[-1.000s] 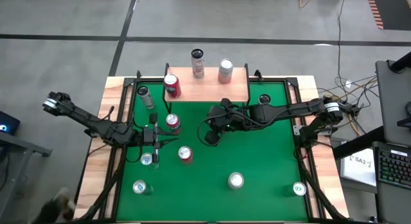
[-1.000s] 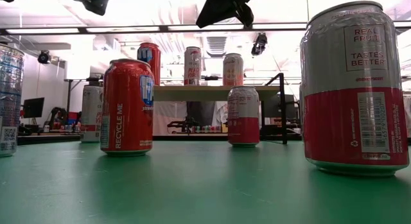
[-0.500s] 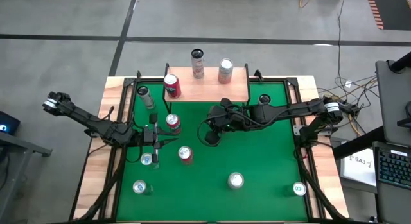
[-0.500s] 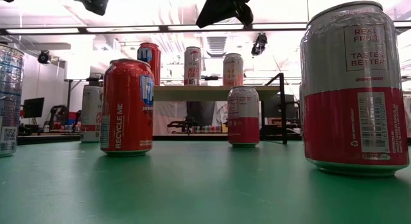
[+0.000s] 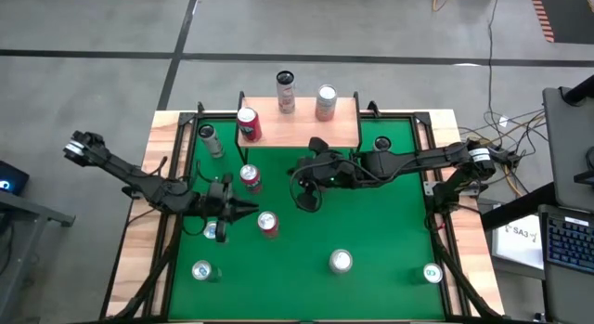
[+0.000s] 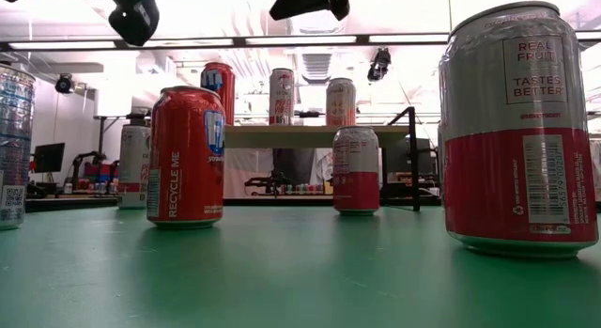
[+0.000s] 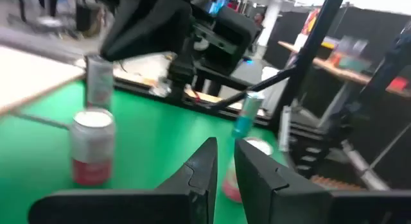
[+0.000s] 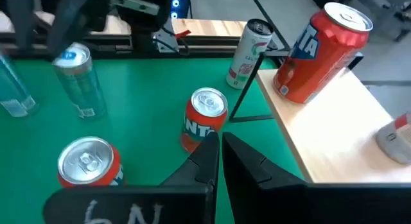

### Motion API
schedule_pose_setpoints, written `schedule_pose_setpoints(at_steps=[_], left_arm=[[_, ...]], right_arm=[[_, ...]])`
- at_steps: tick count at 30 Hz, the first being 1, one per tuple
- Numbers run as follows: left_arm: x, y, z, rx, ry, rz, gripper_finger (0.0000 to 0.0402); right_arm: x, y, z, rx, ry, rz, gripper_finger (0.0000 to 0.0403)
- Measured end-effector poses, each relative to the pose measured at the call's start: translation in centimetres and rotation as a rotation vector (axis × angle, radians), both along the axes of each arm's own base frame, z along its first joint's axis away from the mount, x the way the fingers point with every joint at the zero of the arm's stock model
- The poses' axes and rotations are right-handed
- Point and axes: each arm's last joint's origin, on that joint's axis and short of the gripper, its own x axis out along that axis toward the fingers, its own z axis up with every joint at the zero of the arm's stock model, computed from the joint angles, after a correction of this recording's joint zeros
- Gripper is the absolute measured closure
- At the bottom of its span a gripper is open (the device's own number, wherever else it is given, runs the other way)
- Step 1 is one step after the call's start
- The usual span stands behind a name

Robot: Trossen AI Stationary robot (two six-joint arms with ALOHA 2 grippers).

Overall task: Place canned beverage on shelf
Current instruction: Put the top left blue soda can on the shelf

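Observation:
The shelf (image 5: 301, 129) stands at the table's far edge with a red can (image 5: 248, 124), a slim can (image 5: 285, 90) and a silver can (image 5: 325, 101) upright on its wooden top. More cans stand upright on the green table, among them two red ones (image 5: 250, 178) (image 5: 267, 224). My left gripper (image 5: 243, 209) hovers shut over the table's left half, pointing right, with nothing in it (image 7: 225, 144). My right gripper (image 5: 297, 173) hangs shut and empty before the shelf's front edge.
A slim can (image 5: 210, 138) stands by the shelf's left leg and a blue-silver can (image 5: 212, 231) under my left arm. Three more cans (image 5: 201, 270) (image 5: 341, 261) (image 5: 432, 273) line the near edge. A cable loop (image 5: 306, 199) hangs under my right arm.
My left gripper has rolled about its own axis and shifted a little toward the table's near edge. My right gripper has also rolled and tipped slightly. Neither has opened or taken hold, and no can has moved.

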Motion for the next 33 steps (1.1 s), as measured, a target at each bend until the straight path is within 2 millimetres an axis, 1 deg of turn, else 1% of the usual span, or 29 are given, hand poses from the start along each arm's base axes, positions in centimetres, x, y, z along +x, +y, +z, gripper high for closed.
schedule_pose_setpoints(at_steps=[3, 6, 9, 13, 16, 19, 24, 29, 33], left_arm=[[0.6, -0.8, 0.2, -0.071, 0.03, -0.012, 0.0364], [1.4, -1.6, 1.0, -0.121, 0.106, -0.018, 0.0364], [2.1, -2.6, 1.7, -0.143, 0.256, -0.006, 0.0364], [2.3, -3.8, 2.5, -0.156, 0.482, 0.037, 0.0364], [1.9, -4.5, 3.0, -0.159, 0.647, 0.098, 0.0364], [1.4, -5.0, 3.5, -0.175, 0.767, 0.17, 0.0364], [0.7, -5.7, 3.8, -0.209, 0.88, 0.26, 0.0364], [0.3, -6.8, 3.3, -0.269, 0.962, 0.237, 0.0364], [-0.1, -7.4, 2.5, -0.269, 1.033, 0.209, 0.0364]], right_arm=[[0.0, 0.0, 0.0, -0.01, 0.009, 0.025, 0.039], [0.0, 0.2, -0.1, 0.0, 0.018, 0.084, 0.039], [0.0, 0.3, -0.1, 0.01, 0.027, 0.122, 0.039], [-0.2, 0.3, -0.5, 0.008, 0.068, 0.136, 0.039], [-0.3, 0.3, -0.7, 0.007, 0.095, 0.137, 0.039], [-0.4, 0.3, -0.8, 0.007, 0.111, 0.137, 0.039], [-0.5, 0.3, -0.9, 0.002, 0.124, 0.141, 0.039], [-0.5, 0.3, -0.9, -0.002, 0.125, 0.143, 0.039], [-0.5, 0.3, -0.9, -0.009, 0.127, 0.148, 0.039]])
